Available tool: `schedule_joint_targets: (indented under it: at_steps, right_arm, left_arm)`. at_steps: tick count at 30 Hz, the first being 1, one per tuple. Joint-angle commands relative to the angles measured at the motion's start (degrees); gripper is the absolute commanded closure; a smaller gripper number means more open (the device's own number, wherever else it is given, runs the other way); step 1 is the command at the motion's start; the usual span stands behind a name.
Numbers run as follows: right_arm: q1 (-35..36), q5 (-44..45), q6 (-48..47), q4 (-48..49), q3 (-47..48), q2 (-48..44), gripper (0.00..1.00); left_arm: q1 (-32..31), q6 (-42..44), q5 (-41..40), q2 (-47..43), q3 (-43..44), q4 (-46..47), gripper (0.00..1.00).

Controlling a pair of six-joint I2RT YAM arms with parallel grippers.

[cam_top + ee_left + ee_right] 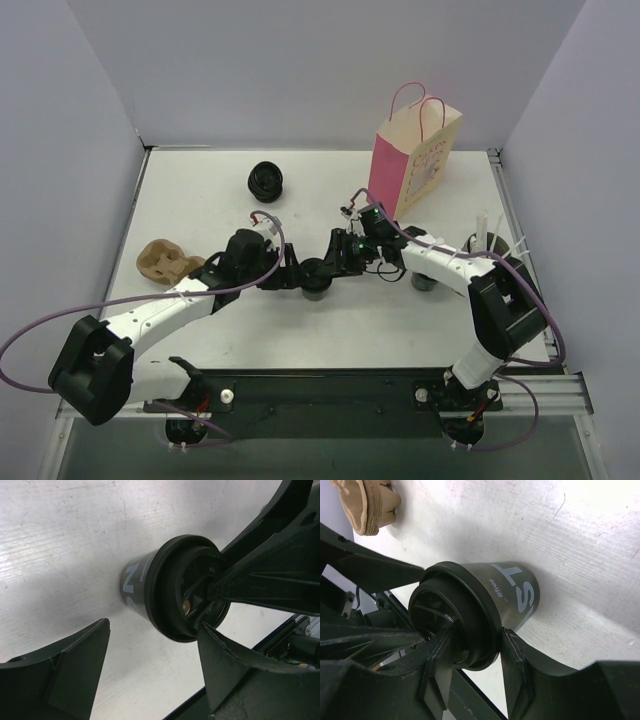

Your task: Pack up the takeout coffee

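Black takeout coffee cup (317, 282) stood on bench (200, 200), nearer arm bases than pink paper bag (408, 160) and to bag's left. Jaws of right gripper (476, 635) clenched on cup's lid rim, one finger across lid top, other against wall. Both wrist views showed that pinch. Jaws of left gripper (154, 625) released, spread wide, cup just past tips. Left wrist view made that gap plain. Top view alone showed bag and ribbed black stack (266, 180) left of bag. Tan pulp holder (165, 260) lay further left of bag, unseen from left wrist.

Smooth black plastic lid (470, 615), matt dark coffee cup (512, 597), pink paper bag (392, 170), scuffed white table (200, 210)
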Motion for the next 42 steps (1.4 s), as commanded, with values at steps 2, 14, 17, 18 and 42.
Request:
schedule_joint_targets:
  at_steps: [2,14,17,18,42]
  right_arm:
    - [0.34,6.68,2.02,-3.31,-5.59,0.40,0.74]
    - [-0.80,3.17,5.02,-1.72,-6.48,-5.66,0.61]
    - [-1.85,2.99,4.75,-2.95,-6.04,-6.46,0.57]
    - [-2.12,2.90,4.49,-3.48,-5.78,-6.55,0.55]
    - [-7.31,-6.77,-9.84,-17.02,9.95,-3.30,0.46]
  left_arm:
    - [-0.55,0.09,-2.09,2.75,-2.02,5.97,0.23]
    - [-0.64,2.72,-5.26,4.42,-1.67,4.31,0.37]
    - [-0.64,4.30,-4.55,5.30,-0.53,2.46,0.37]
    - [-0.64,4.83,-4.47,5.57,-0.26,1.85,0.38]
    - [-0.64,9.32,-1.83,9.00,3.61,1.14,0.38]
